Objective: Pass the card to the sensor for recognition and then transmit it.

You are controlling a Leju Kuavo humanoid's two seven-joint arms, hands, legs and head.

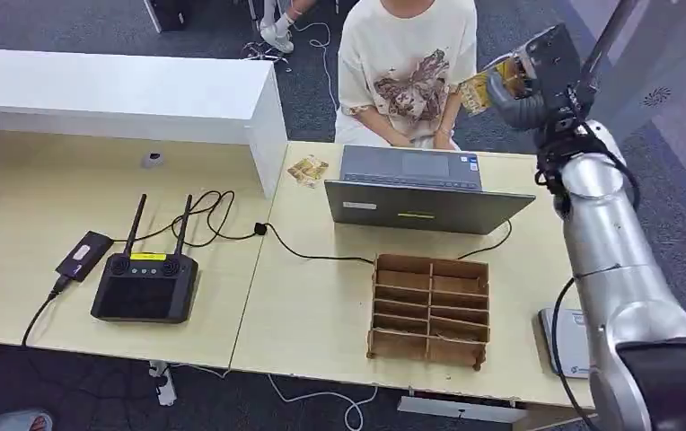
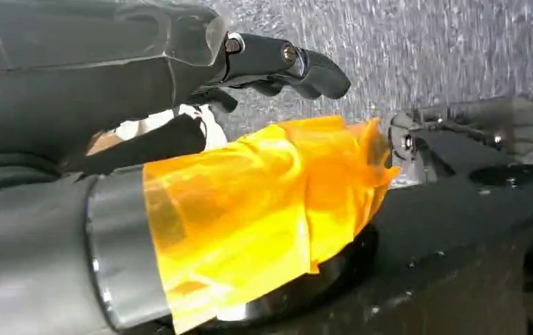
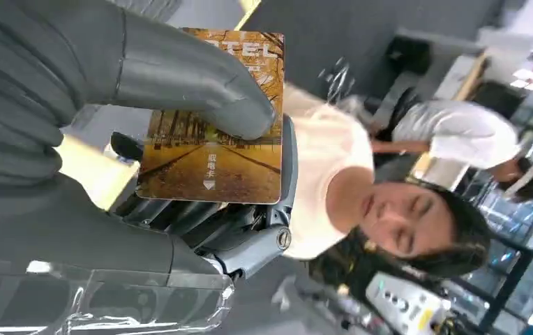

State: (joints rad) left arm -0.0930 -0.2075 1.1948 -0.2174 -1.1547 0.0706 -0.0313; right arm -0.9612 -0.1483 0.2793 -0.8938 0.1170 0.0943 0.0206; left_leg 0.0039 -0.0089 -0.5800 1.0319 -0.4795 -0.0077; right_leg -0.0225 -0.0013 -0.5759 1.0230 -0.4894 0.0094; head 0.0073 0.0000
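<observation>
The pale wood desk [image 1: 321,296] fills the middle of the head view, with a laptop [image 1: 425,193] and a person [image 1: 407,63] behind it. At the upper right, the right hand [image 1: 528,85] holds the card [image 1: 479,88] up near the person, and I think taking it to the sensor comes next. The thumb presses the card [image 3: 215,125] flat on the fingers [image 3: 201,216]; the left hand [image 2: 180,132] holds nothing, fingers apart.

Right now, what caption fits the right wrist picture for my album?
The right hand holds up a golden card in front of a person in a white shirt.
</observation>
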